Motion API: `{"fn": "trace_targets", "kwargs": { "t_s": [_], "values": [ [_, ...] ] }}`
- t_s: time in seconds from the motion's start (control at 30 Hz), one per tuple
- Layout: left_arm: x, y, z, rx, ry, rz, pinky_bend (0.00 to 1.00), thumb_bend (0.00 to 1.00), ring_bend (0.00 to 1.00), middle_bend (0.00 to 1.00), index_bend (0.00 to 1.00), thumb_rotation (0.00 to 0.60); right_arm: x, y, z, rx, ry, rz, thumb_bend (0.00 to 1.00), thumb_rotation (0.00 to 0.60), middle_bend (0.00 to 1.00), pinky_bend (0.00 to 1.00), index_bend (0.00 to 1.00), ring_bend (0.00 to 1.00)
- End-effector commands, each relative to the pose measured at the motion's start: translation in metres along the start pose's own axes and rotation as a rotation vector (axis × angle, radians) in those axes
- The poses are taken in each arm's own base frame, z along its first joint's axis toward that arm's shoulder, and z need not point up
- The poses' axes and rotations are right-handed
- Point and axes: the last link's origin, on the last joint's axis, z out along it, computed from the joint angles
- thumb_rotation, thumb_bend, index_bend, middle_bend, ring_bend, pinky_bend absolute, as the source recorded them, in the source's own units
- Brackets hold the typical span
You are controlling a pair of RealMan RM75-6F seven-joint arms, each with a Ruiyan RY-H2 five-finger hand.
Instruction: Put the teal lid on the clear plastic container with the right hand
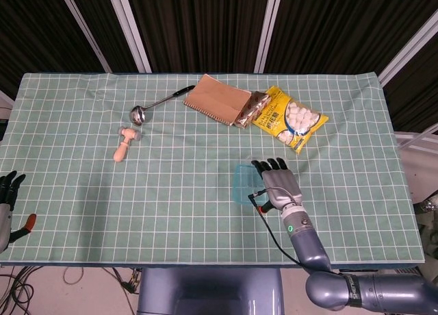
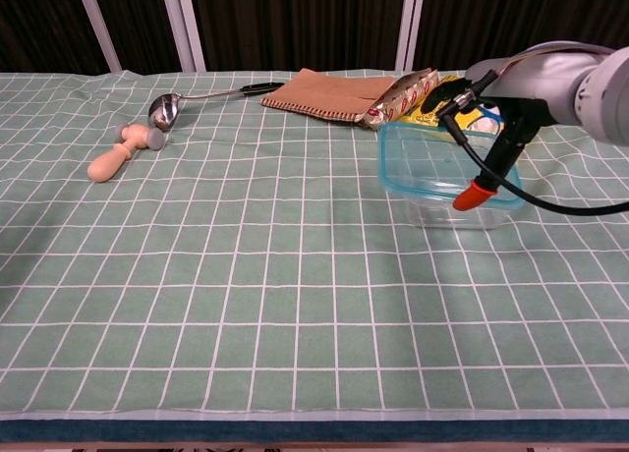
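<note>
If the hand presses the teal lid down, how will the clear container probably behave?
The clear container looks thin-walled and empty, so probably light and apt to slide on the cloth. Its walls may flex. The teal lid hovers above it, held by the right hand.

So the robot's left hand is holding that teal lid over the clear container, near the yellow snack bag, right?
Not quite: it is the right hand holding the teal lid over the clear container, near the yellow snack bag. The chest view shows it; the left hand sits idle at the table's edge in the head view.
</note>
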Motion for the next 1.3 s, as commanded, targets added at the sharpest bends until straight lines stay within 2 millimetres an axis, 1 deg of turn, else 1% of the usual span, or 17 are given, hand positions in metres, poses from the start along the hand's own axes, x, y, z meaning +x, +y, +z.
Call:
{"fn": "trace_targets", "kwargs": {
  "t_s": [0.03, 0.17, 0.4, 0.6, 0.8, 0.93, 1.03, 1.17, 1.3],
  "values": [
    [0.000, 0.000, 0.000, 0.002, 0.001, 0.001, 0.00, 0.33, 0.00, 0.00, 0.08, 0.600, 0.006, 0.002, 0.008, -0.001, 0.006, -0.024, 0.29, 0.600, 0.48, 0.00, 0.12, 0.09],
    [0.000, 0.000, 0.001, 0.004, 0.002, 0.003, 0.00, 0.33, 0.00, 0.00, 0.08, 0.600, 0.014, 0.006, 0.016, -0.002, 0.013, -0.021, 0.29, 0.600, 0.48, 0.00, 0.12, 0.09],
    [0.000, -0.001, 0.001, 0.009, 0.003, 0.007, 0.00, 0.33, 0.00, 0.00, 0.08, 0.600, 0.026, 0.014, 0.030, 0.007, 0.006, -0.088, 0.29, 0.600, 0.48, 0.00, 0.12, 0.09],
    [-0.001, -0.002, 0.003, 0.019, 0.005, 0.014, 0.00, 0.33, 0.00, 0.00, 0.08, 0.600, 0.031, 0.020, 0.043, 0.031, -0.032, -0.169, 0.29, 0.600, 0.48, 0.00, 0.12, 0.09],
    [-0.002, -0.002, 0.003, 0.023, 0.008, 0.024, 0.00, 0.33, 0.00, 0.00, 0.08, 0.600, 0.038, 0.017, 0.055, 0.066, -0.072, -0.200, 0.29, 0.600, 0.48, 0.00, 0.12, 0.09],
    [-0.002, -0.002, 0.003, 0.030, 0.007, 0.023, 0.00, 0.33, 0.00, 0.00, 0.08, 0.600, 0.038, 0.014, 0.061, 0.077, -0.081, -0.205, 0.29, 0.600, 0.48, 0.00, 0.13, 0.09],
    [-0.002, -0.002, 0.003, 0.031, 0.006, 0.023, 0.00, 0.33, 0.00, 0.00, 0.08, 0.600, 0.038, 0.015, 0.066, 0.063, -0.079, -0.198, 0.30, 0.600, 0.48, 0.00, 0.13, 0.09],
    [-0.003, -0.002, 0.003, 0.036, 0.001, 0.022, 0.00, 0.33, 0.00, 0.00, 0.08, 0.600, 0.040, 0.017, 0.072, 0.022, -0.071, -0.176, 0.30, 0.600, 0.48, 0.00, 0.13, 0.10],
    [-0.003, -0.002, 0.004, 0.040, -0.003, 0.019, 0.00, 0.33, 0.00, 0.00, 0.08, 0.600, 0.040, 0.020, 0.074, -0.030, -0.061, -0.188, 0.31, 0.600, 0.48, 0.00, 0.13, 0.09]
  ]
}}
